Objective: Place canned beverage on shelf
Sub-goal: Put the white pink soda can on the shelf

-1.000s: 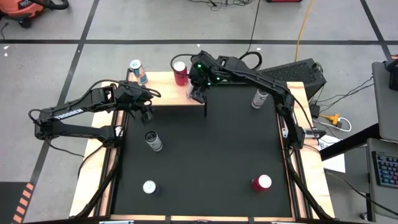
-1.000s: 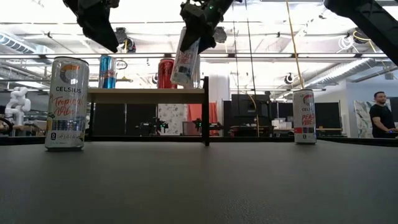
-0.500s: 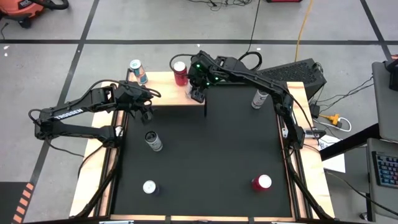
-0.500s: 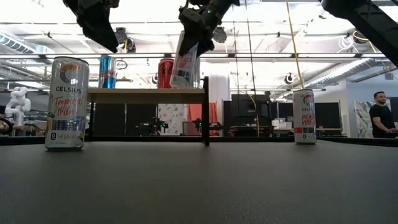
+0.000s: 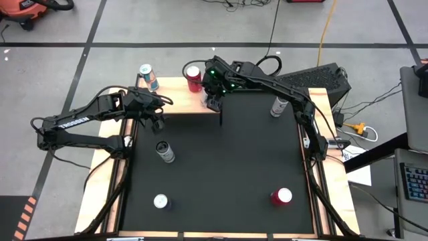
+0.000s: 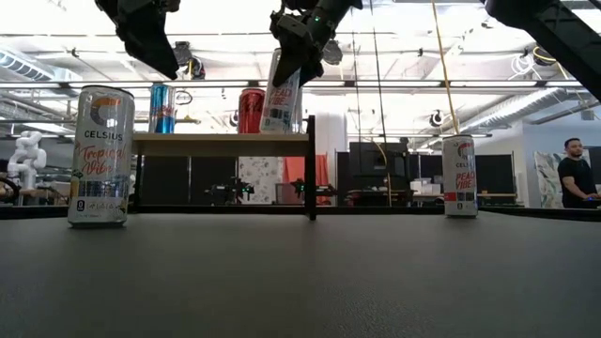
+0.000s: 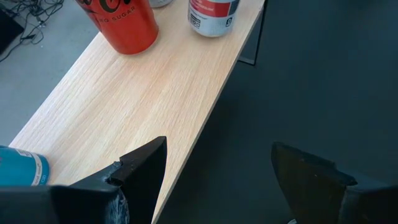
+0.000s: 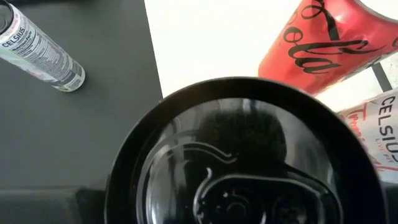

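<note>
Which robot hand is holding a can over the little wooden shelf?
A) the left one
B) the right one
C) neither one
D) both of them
B: the right gripper is clamped on a white can at the shelf end, beside the red can, while the left gripper hangs open with nothing in it.

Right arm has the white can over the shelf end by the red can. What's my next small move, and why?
Probably open the right gripper and lift straight up. In the low view the white can looks upright with its base at the shelf top, beside the red can; the left wrist view shows it standing on the board. If it rocks, lower slightly first.
</note>
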Controlling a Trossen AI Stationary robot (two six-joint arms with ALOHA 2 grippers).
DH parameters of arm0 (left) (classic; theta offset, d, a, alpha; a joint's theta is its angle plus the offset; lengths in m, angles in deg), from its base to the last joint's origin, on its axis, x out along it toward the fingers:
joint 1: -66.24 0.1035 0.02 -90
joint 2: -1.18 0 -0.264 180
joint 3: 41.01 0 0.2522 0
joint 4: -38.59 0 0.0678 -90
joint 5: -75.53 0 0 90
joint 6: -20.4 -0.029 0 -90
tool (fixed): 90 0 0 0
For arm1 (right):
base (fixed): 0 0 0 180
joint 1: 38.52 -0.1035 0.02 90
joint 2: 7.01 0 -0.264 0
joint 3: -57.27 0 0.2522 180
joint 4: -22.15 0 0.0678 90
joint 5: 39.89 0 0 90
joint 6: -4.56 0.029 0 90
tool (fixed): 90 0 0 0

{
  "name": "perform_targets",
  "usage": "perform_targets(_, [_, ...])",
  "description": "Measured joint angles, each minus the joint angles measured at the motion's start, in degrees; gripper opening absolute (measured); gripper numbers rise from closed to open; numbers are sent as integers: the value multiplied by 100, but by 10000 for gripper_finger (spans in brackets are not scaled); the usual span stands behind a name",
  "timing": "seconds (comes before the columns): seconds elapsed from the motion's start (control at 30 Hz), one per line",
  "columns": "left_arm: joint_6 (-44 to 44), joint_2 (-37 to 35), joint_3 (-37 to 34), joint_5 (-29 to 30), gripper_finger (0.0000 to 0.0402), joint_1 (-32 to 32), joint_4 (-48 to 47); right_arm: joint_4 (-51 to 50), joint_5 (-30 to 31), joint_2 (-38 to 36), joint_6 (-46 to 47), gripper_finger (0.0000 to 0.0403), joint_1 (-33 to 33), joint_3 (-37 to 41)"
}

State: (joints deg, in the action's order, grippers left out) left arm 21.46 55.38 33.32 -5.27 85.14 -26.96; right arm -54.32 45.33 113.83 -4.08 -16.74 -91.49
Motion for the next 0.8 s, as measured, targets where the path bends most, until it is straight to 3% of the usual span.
perform_targets(0.2, [0,0,0,1,292,0,0,72,13,0,0,254,0,0])
perform_targets(0.5, [0,0,0,1,292,2,0,156,9,-11,0,315,0,-2])
perform_targets(0.8, [0,0,0,1,292,2,-24,306,24,-11,0,322,0,-2])
